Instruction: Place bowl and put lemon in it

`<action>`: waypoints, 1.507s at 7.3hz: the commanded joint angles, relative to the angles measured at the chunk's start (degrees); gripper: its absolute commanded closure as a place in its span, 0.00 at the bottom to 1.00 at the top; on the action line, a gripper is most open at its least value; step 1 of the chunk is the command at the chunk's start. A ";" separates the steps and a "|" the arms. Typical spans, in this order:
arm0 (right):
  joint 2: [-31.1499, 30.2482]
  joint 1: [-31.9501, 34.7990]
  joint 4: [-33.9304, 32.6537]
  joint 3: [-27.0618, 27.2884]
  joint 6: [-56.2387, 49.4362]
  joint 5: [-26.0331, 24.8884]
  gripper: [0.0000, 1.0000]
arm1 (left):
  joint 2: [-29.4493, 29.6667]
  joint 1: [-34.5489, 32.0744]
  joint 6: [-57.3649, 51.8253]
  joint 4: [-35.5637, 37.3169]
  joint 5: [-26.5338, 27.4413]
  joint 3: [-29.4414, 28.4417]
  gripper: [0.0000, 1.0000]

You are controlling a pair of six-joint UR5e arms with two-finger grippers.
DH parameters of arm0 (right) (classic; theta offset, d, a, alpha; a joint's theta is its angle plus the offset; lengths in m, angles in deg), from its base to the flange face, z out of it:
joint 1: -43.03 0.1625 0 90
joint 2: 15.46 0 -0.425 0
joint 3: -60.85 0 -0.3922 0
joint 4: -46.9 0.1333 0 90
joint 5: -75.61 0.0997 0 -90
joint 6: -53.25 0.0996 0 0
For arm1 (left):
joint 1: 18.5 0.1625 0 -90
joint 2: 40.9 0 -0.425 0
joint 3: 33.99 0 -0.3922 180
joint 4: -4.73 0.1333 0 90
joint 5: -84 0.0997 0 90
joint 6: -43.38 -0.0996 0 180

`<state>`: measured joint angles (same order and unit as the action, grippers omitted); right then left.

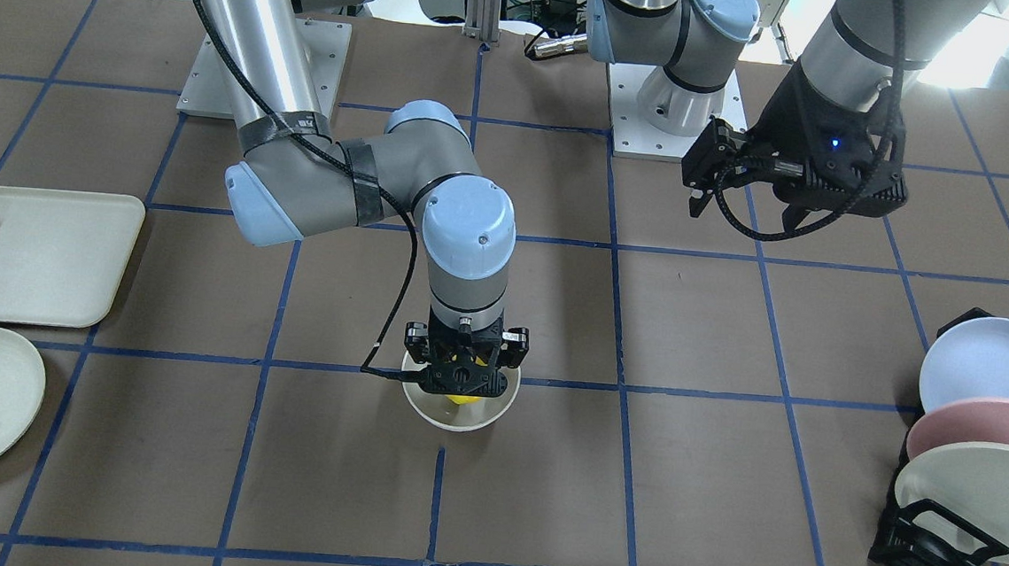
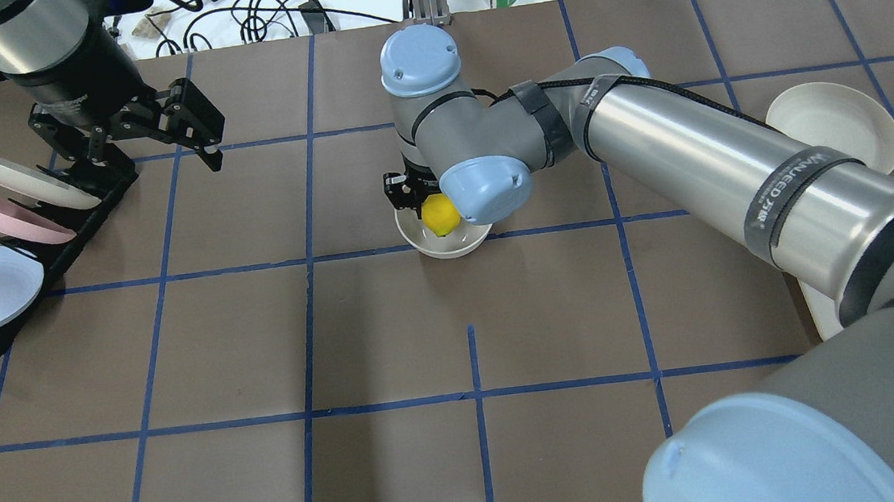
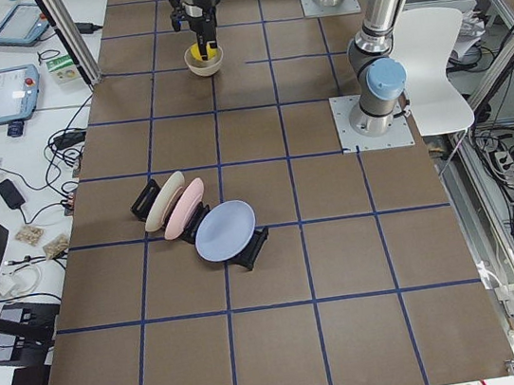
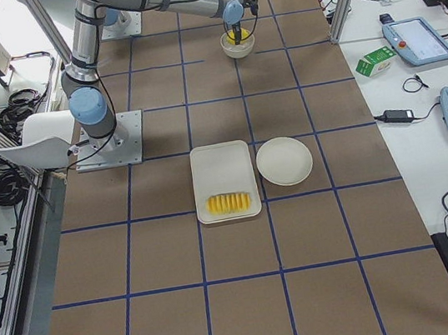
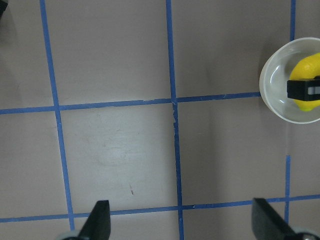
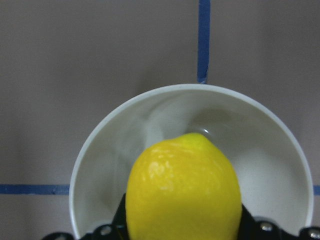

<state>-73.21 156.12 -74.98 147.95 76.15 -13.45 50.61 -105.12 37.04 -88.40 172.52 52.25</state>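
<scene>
- The right tool (image 1: 460,378) is clamped on the lemon (image 6: 184,190), pointing straight down over the bowl (image 6: 100,150).
- The bowl stands upright near the middle of the tabletop (image 2: 389,329), on a blue tape line (image 2: 254,264).
- The lemon hangs centred inside the rim; whether it touches the bowl's floor cannot be told.
- The left tool (image 5: 182,222) is spread wide and empty, well apart to the left.
- Judgement: lower gently, part the fingers only enough to free the lemon, then lift straight up clear of the rim.
- Risk: a high release may bounce the lemon out, and a rim knock may shift the bowl.
</scene>
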 commanded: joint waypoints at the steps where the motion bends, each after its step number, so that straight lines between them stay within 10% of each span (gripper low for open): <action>1: 1.23 0.03 -0.20 0.18 -0.13 -0.24 0.32 | 0.07 -0.04 0.09 -0.03 0.06 0.07 0.00; 4: 1.33 -0.06 -0.03 0.18 -0.13 -0.41 0.00 | -0.19 -0.04 0.09 -0.03 0.16 -0.19 0.00; 11: -25.79 -14.53 24.88 -1.49 -5.66 1.14 0.00 | -0.45 -0.04 1.67 -0.47 0.33 -0.71 0.00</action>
<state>-93.37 146.29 -57.07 147.02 72.08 -14.69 50.26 -105.16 37.88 -88.62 172.77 51.84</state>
